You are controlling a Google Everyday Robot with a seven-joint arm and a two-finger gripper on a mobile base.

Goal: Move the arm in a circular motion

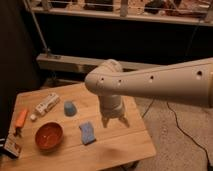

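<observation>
— Where is the arm (150, 82)?

— Reaching in from the right, elbow bent above the wooden desk (120, 147), its end effector (114, 120) hanging over the right half, fingers apparently parted and holding nothing. It hangs clear of everything, as a sweeping circle needs.

— And the surroundings?

— A red bowl (48, 136), blue sponge (87, 132) and blue cup (70, 108) sit left; behind, dark railing.
</observation>
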